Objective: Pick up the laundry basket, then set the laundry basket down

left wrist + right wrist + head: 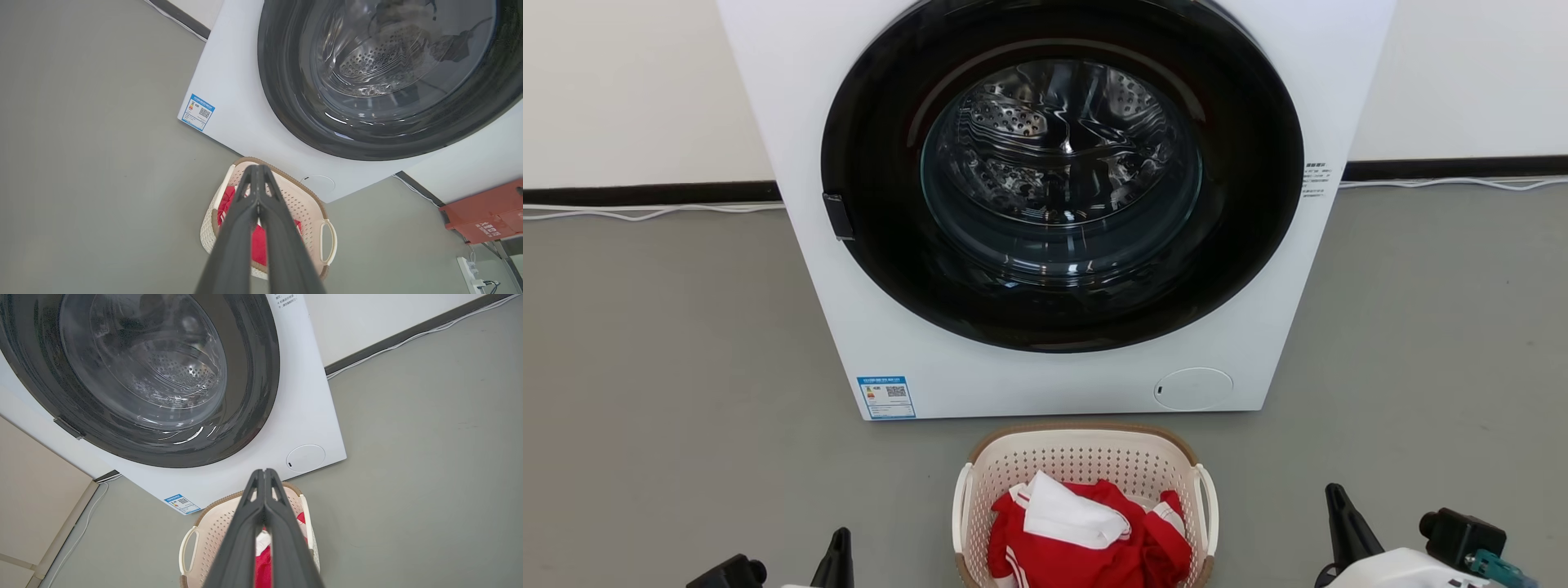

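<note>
The laundry basket (1086, 461) stands on the grey floor just in front of the washing machine, cream-white with a tan rim and white loop handles, holding red and white clothes. It also shows in the left wrist view as the basket (304, 204) and in the right wrist view as the basket (216, 531). My left gripper (840, 539) sits low at the basket's left, apart from it, fingers shut together (258, 169). To the basket's right my right gripper (1335, 494) is also shut (264, 472) and holds nothing.
A white front-loading washing machine (1029, 376) with its dark round door closed rises right behind the basket. White cables (645, 212) run along the dark baseboard. A red box (486, 212) and a power strip (470, 271) lie off to the right. Open floor (670, 392) lies on both sides.
</note>
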